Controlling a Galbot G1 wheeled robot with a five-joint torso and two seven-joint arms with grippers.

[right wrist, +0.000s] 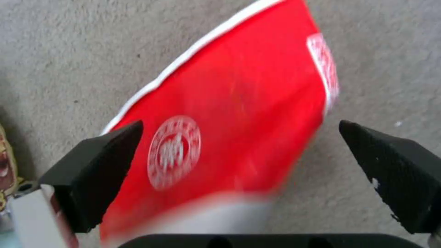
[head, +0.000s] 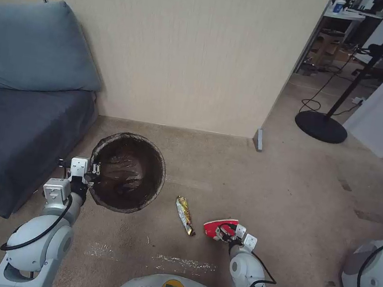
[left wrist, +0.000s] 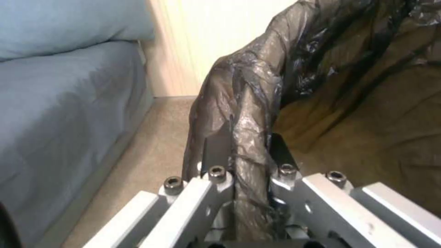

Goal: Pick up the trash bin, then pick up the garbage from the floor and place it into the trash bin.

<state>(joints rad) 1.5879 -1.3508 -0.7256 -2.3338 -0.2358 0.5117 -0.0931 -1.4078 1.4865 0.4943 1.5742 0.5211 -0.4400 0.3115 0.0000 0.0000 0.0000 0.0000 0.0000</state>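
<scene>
The trash bin [head: 127, 172], round and lined with a dark brown bag, hangs at the left above the carpet. My left gripper [head: 95, 172] is shut on its rim; the left wrist view shows the fingers [left wrist: 216, 148] pinching the bagged rim [left wrist: 250, 113]. Garbage lies on the floor: a red-and-white packet [head: 218, 227] and a yellow snack wrapper [head: 185, 215] to its left. My right gripper [head: 226, 233] sits open right over the red packet [right wrist: 239, 110], one black finger [right wrist: 96, 168] on each side of it.
A blue sofa [head: 13, 139] with a cushion stands at the left against the beige wall. A black round stand base [head: 320, 126] with cables is at the back right. Another white machine [head: 373, 280] sits at the right edge. White crumbs [head: 180, 261] streak the carpet near my base.
</scene>
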